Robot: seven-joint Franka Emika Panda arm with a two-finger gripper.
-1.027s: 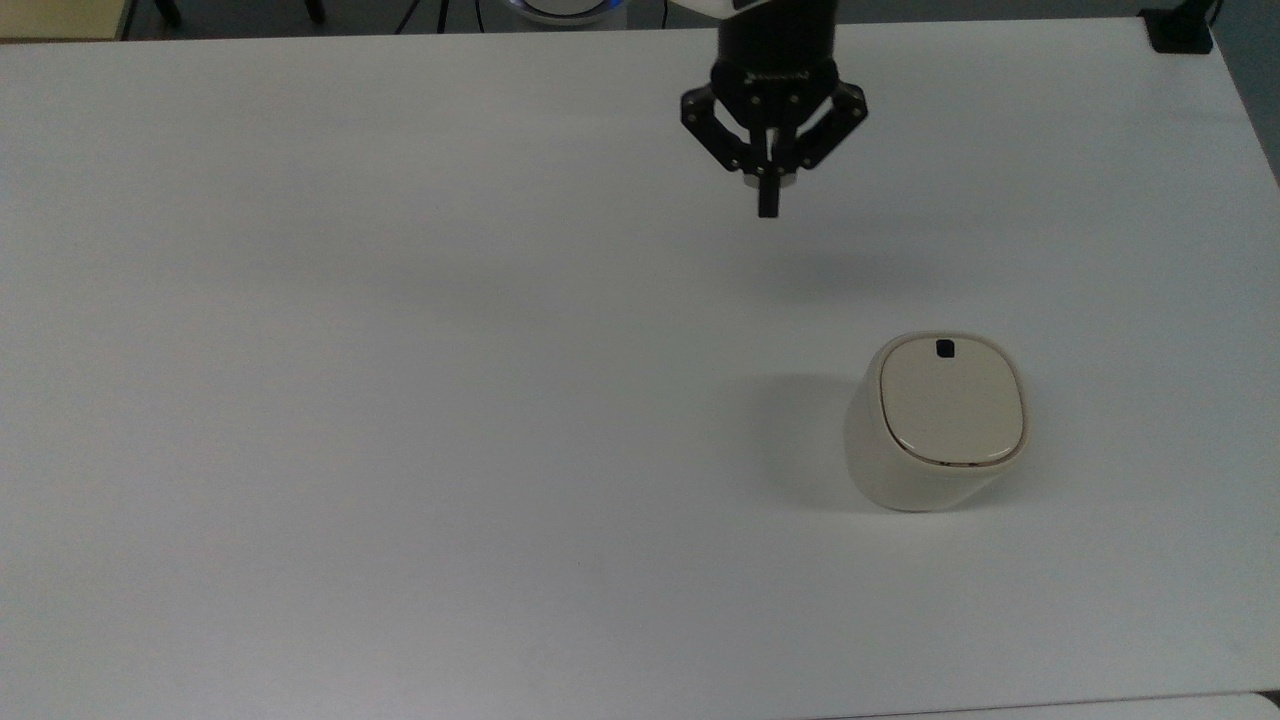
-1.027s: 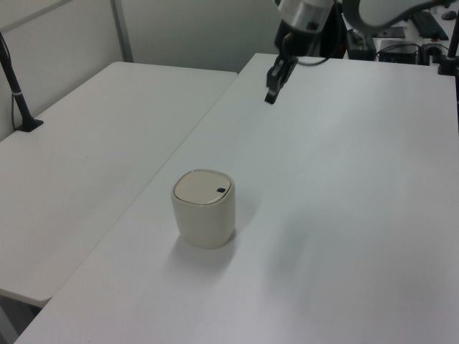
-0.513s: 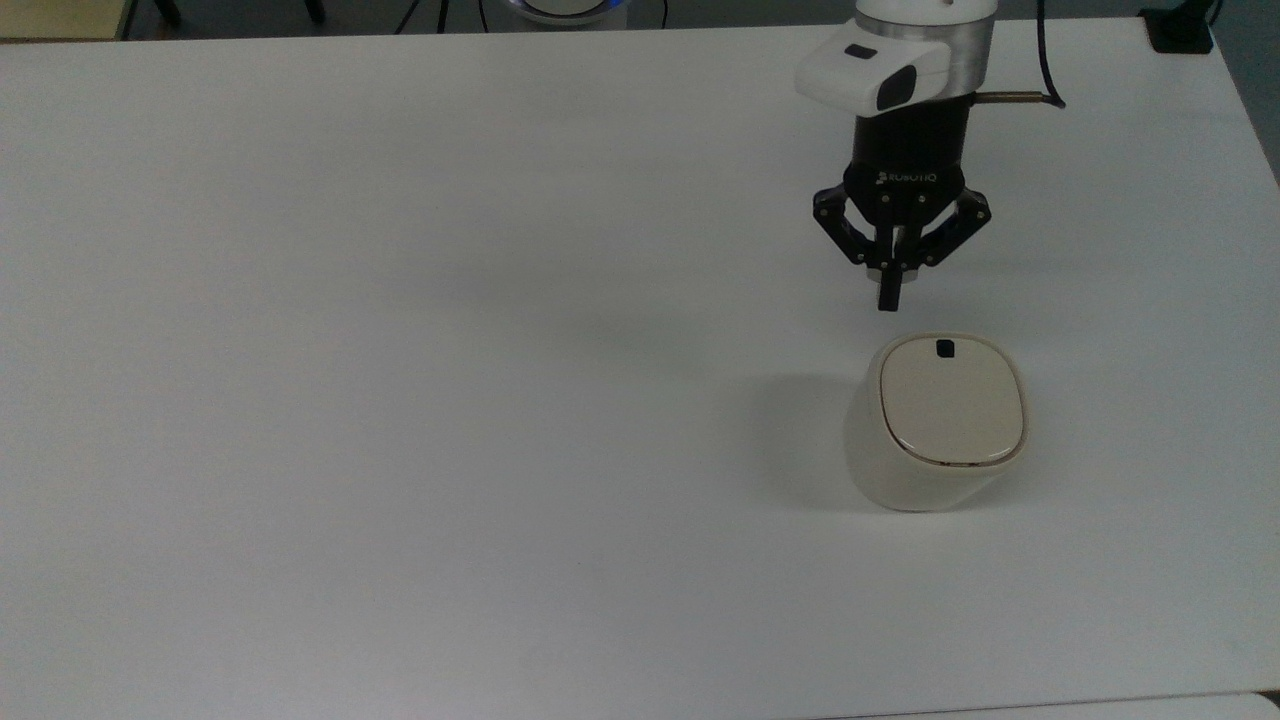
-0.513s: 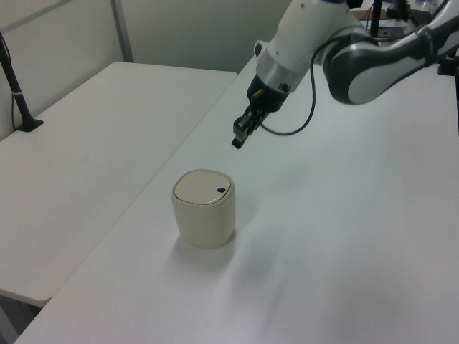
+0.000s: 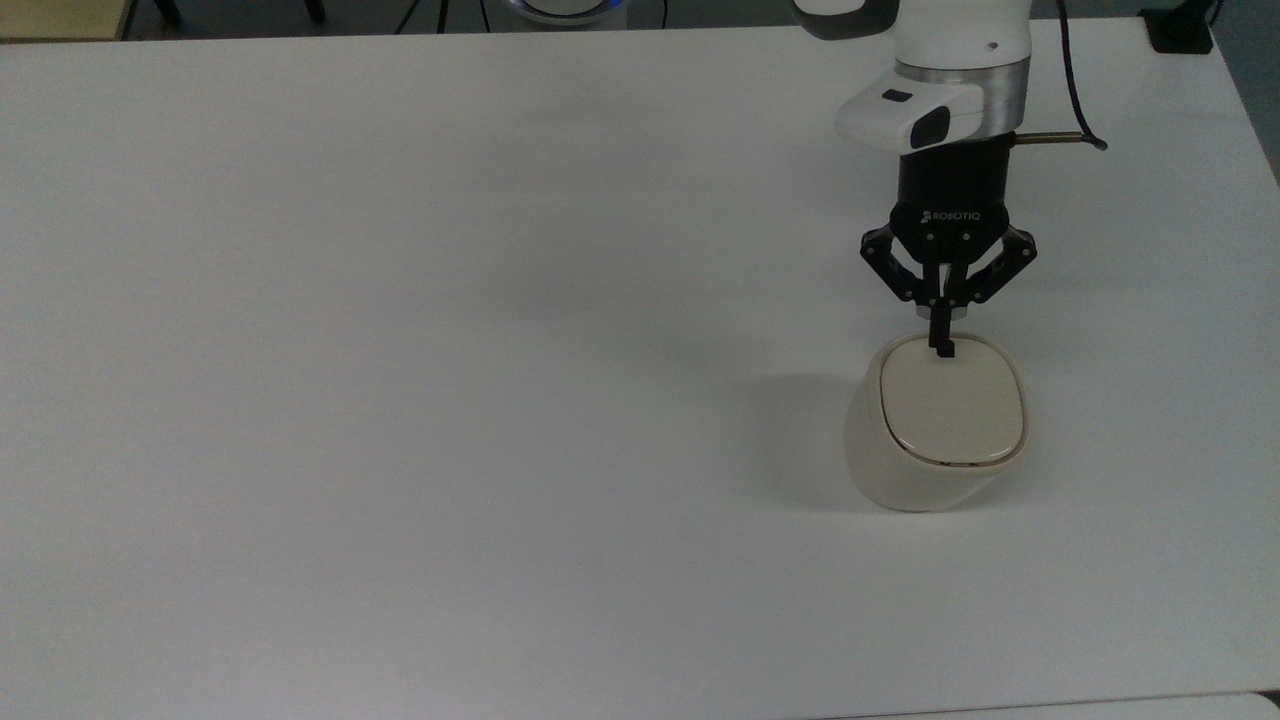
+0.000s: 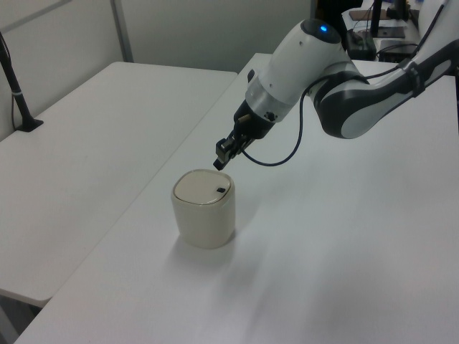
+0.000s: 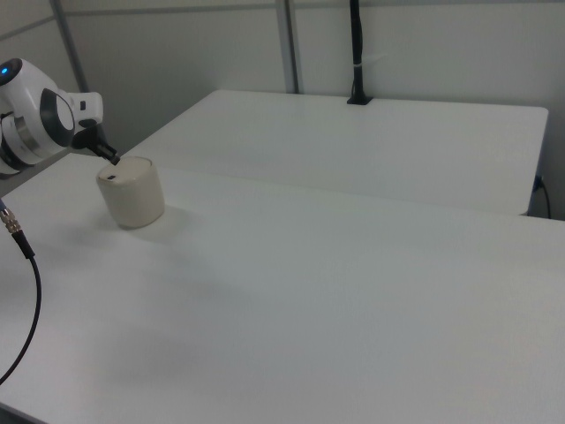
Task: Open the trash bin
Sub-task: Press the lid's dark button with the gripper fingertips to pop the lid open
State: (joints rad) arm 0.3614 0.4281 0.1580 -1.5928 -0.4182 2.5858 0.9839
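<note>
Sitting on the white table (image 5: pixel 400 400), out toward 4 o'clock from the middle of the top view: a small cream bin (image 5: pixel 935 425), upright, lid (image 5: pixel 950 408) shut flat on top. Showing up in the left view too (image 6: pixel 204 209), a bit toward 7 o'clock of that frame's middle, and over at 10 o'clock in the right view (image 7: pixel 131 192). Casting a soft shadow toward 9 o'clock in the top view.

Hanging right over the 12 o'clock edge of the lid in the top view: the black tool (image 5: pixel 943 345), fingers pressed together into one thin tip, nothing pinched between them. Covering the little black button spot in the top view, so can't really tell from there if touching or not. Looking at the left view, though, tip (image 6: pixel 220 163) floating just above and slightly to 12 o'clock of the button (image 6: pixel 221 190), with a small gap, so apart rather than pressing. Coming in from 9 o'clock in the right view (image 7: pixel 112 158), tip near the top rim of the bin.

Reaching down from 12 o'clock in the top view: white arm (image 5: pixel 960 60) with a black cable (image 5: pixel 1075 90) looping beside the wrist. Standing next to the main table in the left view, at 9 o'clock: a second white table (image 6: pixel 86 143).
</note>
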